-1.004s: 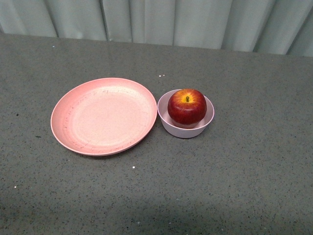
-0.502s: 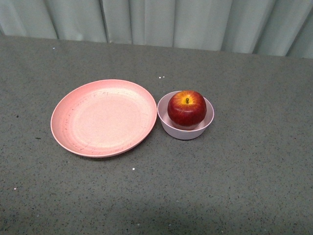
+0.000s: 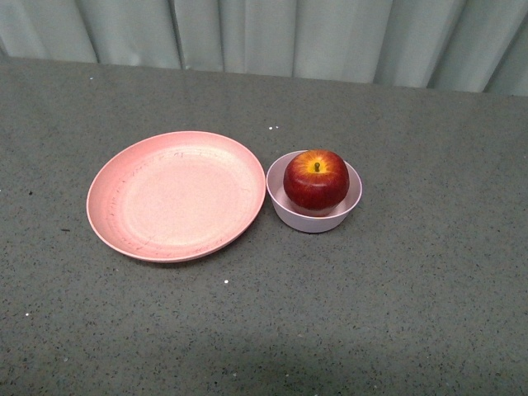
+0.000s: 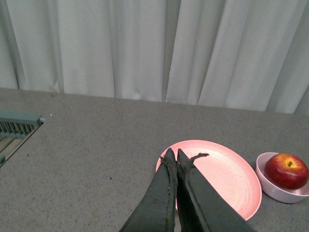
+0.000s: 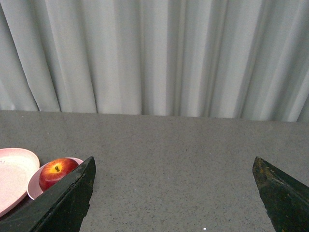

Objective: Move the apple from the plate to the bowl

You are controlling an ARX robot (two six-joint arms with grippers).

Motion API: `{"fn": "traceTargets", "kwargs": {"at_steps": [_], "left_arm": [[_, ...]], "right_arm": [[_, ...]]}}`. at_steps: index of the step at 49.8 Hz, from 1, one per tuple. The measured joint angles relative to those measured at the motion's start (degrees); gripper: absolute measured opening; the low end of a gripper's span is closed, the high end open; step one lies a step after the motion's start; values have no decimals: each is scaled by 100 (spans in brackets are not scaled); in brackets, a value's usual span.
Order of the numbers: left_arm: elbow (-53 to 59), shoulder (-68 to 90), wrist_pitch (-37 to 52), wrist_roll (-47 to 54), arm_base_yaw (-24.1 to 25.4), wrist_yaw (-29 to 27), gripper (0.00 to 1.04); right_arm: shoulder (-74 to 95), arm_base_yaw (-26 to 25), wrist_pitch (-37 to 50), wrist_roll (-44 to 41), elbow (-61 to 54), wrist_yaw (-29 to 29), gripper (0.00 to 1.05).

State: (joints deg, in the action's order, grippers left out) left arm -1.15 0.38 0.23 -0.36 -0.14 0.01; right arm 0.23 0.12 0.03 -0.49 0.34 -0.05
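Note:
The dark red apple point(image 3: 316, 178) sits in the small pale pink bowl point(image 3: 314, 216), stem up. The wide salmon-pink plate point(image 3: 176, 195) lies bare just left of the bowl, nearly touching it. Neither gripper shows in the front view. In the left wrist view my left gripper point(image 4: 174, 155) is shut and empty, raised over the near rim of the plate point(image 4: 227, 176), with the apple point(image 4: 286, 170) and bowl point(image 4: 270, 186) off to one side. In the right wrist view my right gripper point(image 5: 174, 166) is open wide and empty, well away from the apple point(image 5: 57, 173), the bowl point(image 5: 34, 188) and the plate point(image 5: 12, 174).
Everything rests on a grey speckled tabletop point(image 3: 412, 289) with a pale curtain point(image 3: 272, 37) behind it. A grey slatted fixture point(image 4: 14, 126) sits at the table's edge in the left wrist view.
The front view shifts slightly; the apple, bowl and plate keep their places relative to each other.

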Motion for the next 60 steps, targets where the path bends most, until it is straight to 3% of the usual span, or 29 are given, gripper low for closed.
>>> {"fn": "traceTargets", "kwargs": {"at_steps": [3, 11, 25, 28, 60], "left_arm": [[0, -4, -9, -4, 0, 0, 6], [0, -9, -11, -2, 0, 0, 42], [0, -9, -11, -2, 0, -2, 85], [0, -9, -11, 2, 0, -2, 99], [0, -9, -11, 13, 0, 0, 98]], "right_arm": [[2, 0, 0, 0, 0, 0, 95], [0, 0, 0, -2, 0, 0, 95], [0, 0, 0, 0, 0, 0, 95], [2, 0, 0, -2, 0, 0, 95], [0, 0, 0, -2, 0, 0, 95]]}}
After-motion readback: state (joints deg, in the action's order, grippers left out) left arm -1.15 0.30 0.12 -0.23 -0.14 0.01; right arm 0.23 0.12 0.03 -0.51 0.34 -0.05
